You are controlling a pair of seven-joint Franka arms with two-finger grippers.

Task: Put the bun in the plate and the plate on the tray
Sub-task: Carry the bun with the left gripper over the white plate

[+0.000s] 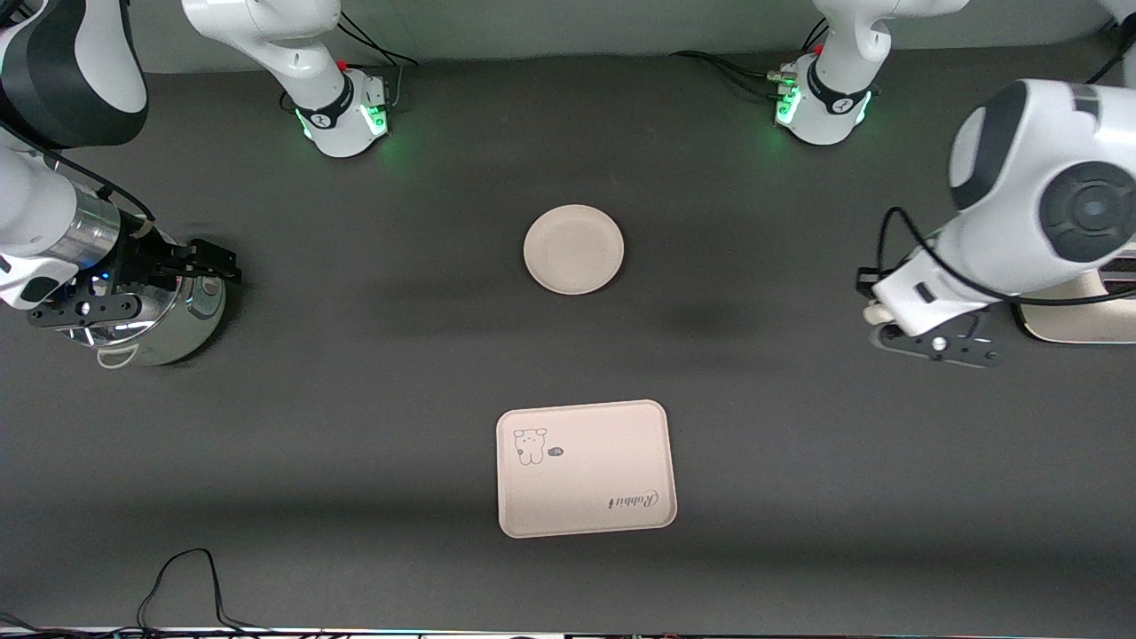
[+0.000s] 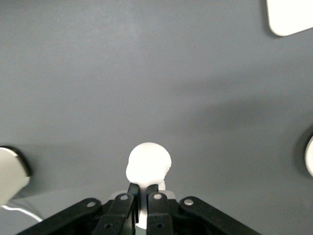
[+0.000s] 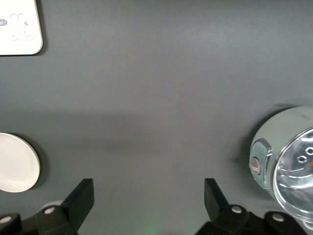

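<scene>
The bun (image 2: 148,164), a small off-white lump, is pinched between the fingertips of my left gripper (image 2: 145,188), which is shut on it. In the front view the bun (image 1: 876,311) and left gripper (image 1: 880,330) hang over bare dark table toward the left arm's end. The round cream plate (image 1: 573,249) lies mid-table with nothing on it. The rectangular tray (image 1: 586,468) with the animal drawing lies nearer the front camera than the plate, also bare. My right gripper (image 3: 149,196) is open and holds nothing. It hovers by a pale green appliance with a clear lid at the right arm's end.
The pale green appliance (image 3: 288,166) shows beside the right gripper. A white object (image 1: 1078,324), partly hidden by the left arm, sits at the left arm's end. Dark table surface lies between plate, tray and both grippers. Cables (image 1: 182,577) run along the front edge.
</scene>
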